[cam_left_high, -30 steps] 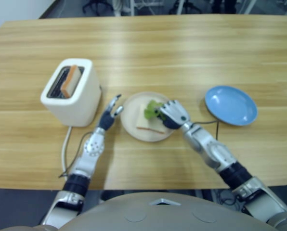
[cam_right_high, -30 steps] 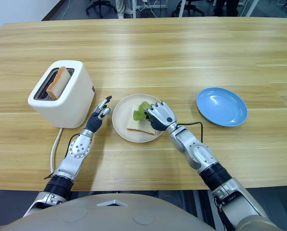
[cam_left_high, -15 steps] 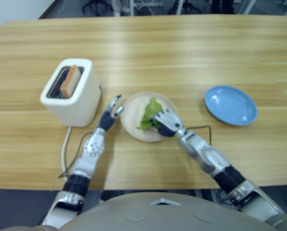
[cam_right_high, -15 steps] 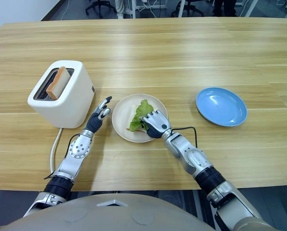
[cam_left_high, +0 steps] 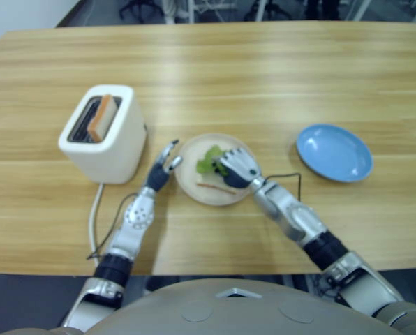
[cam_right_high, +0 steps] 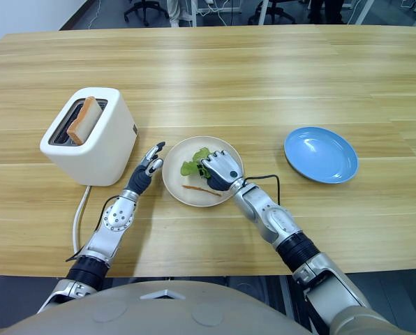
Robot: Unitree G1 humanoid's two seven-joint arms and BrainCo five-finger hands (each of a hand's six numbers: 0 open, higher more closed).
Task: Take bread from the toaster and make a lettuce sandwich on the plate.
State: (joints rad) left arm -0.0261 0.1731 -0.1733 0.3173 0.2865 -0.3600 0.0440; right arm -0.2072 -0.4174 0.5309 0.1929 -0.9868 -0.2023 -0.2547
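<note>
Bunching under the right hand (cam_right_high: pixel 220 169), the lettuce (cam_right_high: pixel 192 165) now sits mid-plate over the bread slice (cam_right_high: pixel 202 190); half a second ago it lay spread wider, with the hand nearer the plate (cam_right_high: pixel 173 183) rim. The hand's fingers stay curled on the leaves, so the layer looks placed but not released. The left hand (cam_right_high: pixel 146 167), fingers straight and empty, hovers just left of the plate. Further left, a second slice (cam_right_high: pixel 82 120) stands in the toaster (cam_right_high: pixel 89 143). A blue plate (cam_right_high: pixel 321 155) lies well right on the wooden bench (cam_right_high: pixel 264 77); chair legs (cam_right_high: pixel 142 8) show beyond.
</note>
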